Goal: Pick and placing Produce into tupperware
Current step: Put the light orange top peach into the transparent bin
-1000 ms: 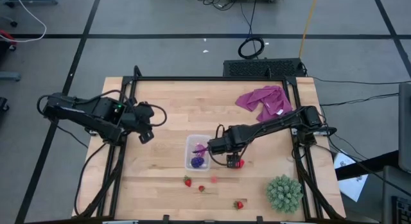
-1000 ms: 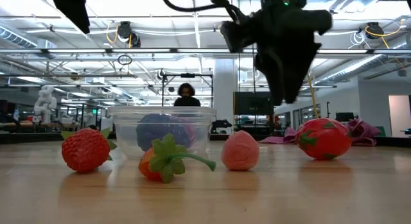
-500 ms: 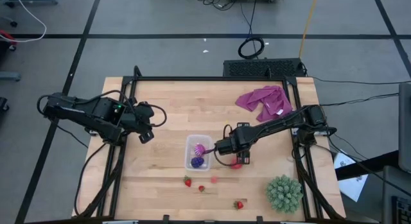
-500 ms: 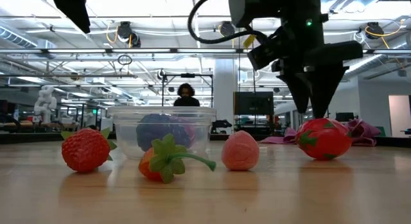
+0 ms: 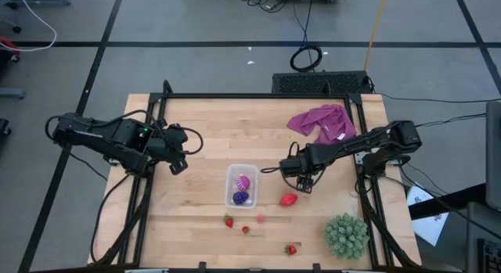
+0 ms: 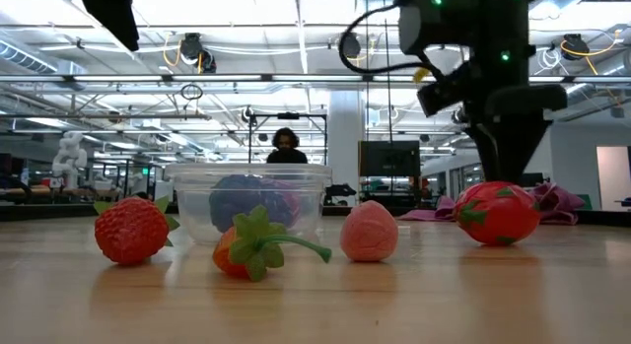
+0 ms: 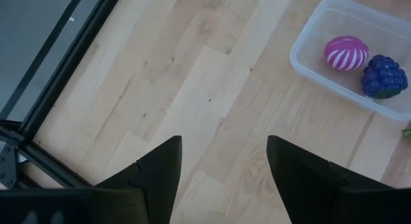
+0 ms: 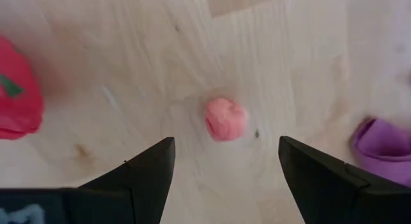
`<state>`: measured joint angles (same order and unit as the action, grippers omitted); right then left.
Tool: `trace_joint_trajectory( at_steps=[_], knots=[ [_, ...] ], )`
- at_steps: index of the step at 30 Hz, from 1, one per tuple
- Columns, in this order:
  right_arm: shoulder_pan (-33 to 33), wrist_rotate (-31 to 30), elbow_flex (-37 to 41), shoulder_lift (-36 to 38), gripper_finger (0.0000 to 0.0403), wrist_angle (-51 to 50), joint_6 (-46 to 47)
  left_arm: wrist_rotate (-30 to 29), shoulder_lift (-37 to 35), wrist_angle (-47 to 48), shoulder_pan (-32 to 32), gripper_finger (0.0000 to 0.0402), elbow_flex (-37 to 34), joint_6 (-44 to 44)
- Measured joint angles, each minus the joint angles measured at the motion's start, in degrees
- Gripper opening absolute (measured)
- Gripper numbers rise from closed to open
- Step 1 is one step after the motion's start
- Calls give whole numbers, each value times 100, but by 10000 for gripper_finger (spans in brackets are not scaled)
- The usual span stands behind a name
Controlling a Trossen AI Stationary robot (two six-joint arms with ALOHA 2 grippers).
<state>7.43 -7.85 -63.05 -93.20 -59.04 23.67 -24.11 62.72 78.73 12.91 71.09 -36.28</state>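
I have moved the right gripper (image 5: 305,181) away from the tupperware (image 5: 241,185) over the last second; it now hangs above the counter (image 5: 235,132), just beyond the larger red piece (image 5: 289,199), jaws spread wide and empty. The tupperware now holds the purple-pink round piece (image 5: 243,181) and the purple grape bunch (image 5: 240,197), so I judge that delivery complete. Still loose on the counter are the larger red piece, two small pink pieces (image 5: 261,218) and three strawberries (image 5: 228,221) near the front edge. My reading is that one of the small pink pieces is the next pick, the right gripper being closest to it. The left gripper (image 5: 178,152) waits over the counter's left side, jaws wide and empty.
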Motion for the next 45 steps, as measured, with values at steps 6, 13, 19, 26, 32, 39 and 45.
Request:
trace_joint_trajectory(
  at_steps=[6, 13, 19, 26, 32, 39, 45],
  knots=[
    [-25, 47, 284, 69, 270, 382, 23, -171, 0, -122, -2, 232, 0, 42],
    [-69, 46, 428, 69, 270, 663, -75, -174, 0, -143, -2, 232, 0, 43],
    [-189, 46, 602, 68, 270, 831, -102, -171, 1, -145, -2, 232, 0, 57],
    [-300, 48, 780, 67, 270, 1159, -204, -165, 1, -147, -2, 232, 0, 57],
    [-331, 48, 875, 63, 270, 1184, -187, -163, 1, -147, -2, 232, 0, 55],
    [-329, 52, 875, 63, 250, 1265, -184, -160, 2, -168, -2, 232, 0, 51],
    [-329, 61, 875, 63, 210, 1263, -184, -145, 2, -226, -2, 232, 0, 54]
  ],
)
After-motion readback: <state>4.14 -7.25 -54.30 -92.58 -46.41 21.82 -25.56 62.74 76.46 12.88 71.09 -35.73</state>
